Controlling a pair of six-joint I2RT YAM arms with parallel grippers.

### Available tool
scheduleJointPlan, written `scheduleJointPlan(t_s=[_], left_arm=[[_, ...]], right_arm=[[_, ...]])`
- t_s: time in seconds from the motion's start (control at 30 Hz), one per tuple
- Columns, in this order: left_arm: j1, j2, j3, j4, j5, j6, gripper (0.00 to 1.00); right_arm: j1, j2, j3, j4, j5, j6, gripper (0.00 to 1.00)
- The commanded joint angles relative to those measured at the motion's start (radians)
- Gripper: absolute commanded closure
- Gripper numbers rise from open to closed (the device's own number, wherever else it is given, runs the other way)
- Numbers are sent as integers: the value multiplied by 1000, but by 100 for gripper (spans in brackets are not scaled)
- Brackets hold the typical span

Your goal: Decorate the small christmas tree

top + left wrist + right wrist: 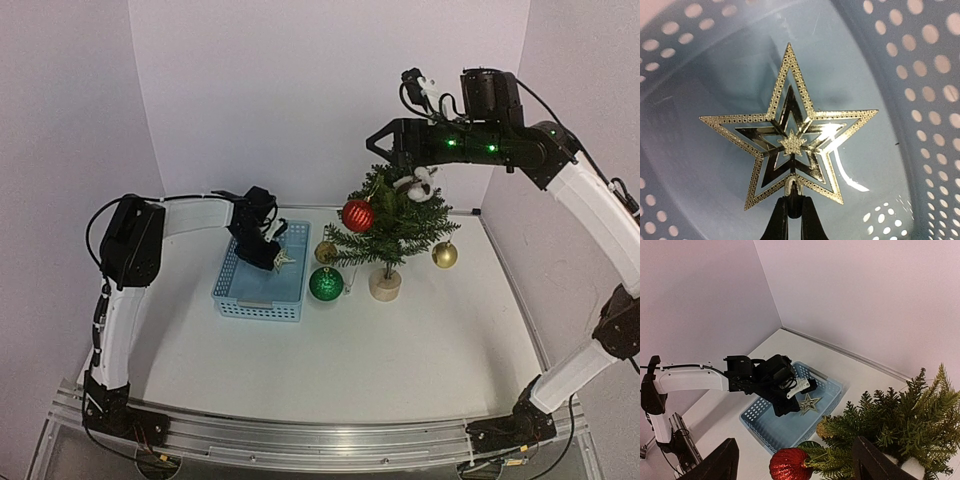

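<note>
Wrist views show left gripper (793, 212) pinching gold star (792, 142), right gripper (796, 442) spread over small christmas tree (890, 425).

Overhead and wrist cameras, left closest, share the star (791, 144).

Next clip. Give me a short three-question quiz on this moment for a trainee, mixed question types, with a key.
1. Multiple choice: what is the left tool holding? A) a silver bell B) a gold star C) a pine cone
2. True or false: the red ball hangs on the small christmas tree.
3. Fill in: the left tool is over the blue ____.
Key: 1 B; 2 true; 3 basket.
</note>
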Motion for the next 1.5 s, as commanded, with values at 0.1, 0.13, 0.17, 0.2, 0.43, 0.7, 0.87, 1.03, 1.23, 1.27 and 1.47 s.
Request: scheduleJointPlan(t_s=[0.1, 0.13, 0.17, 0.2, 0.43, 0.7, 0.87, 1.03, 1.23, 1.27, 1.47], left_arm=[[10, -238, 96, 8, -28, 85, 100], [9, -259, 115, 4, -29, 100, 100], [9, -280, 132, 2, -29, 112, 100], [7, -303, 147, 5, -29, 128, 100], [-83, -446, 282, 137, -75, 295, 100], [-241, -420, 489, 193, -136, 387, 100], [-289, -414, 510, 192, -133, 396, 100], [-309, -416, 513, 186, -129, 404, 100], [-320, -422, 508, 167, -115, 409, 100], [-322, -422, 507, 167, -112, 409, 100], [-344, -417, 512, 164, -94, 417, 100]], right_arm=[[-3, 9, 108, 35, -27, 83, 23], [-4, 17, 129, 36, -29, 98, 22], [-4, 27, 148, 36, -30, 110, 22], [-4, 41, 166, 37, -32, 128, 22], [-1, 163, 311, 46, -37, 226, 15], [22, 285, 394, 135, -88, 292, 18], [26, 308, 385, 216, -112, 317, 22], [26, 290, 311, 308, -62, 341, 31], [26, 276, 255, 406, 6, 352, 46], [26, 280, 257, 416, 11, 350, 48], [26, 328, 309, 428, 10, 329, 70]])
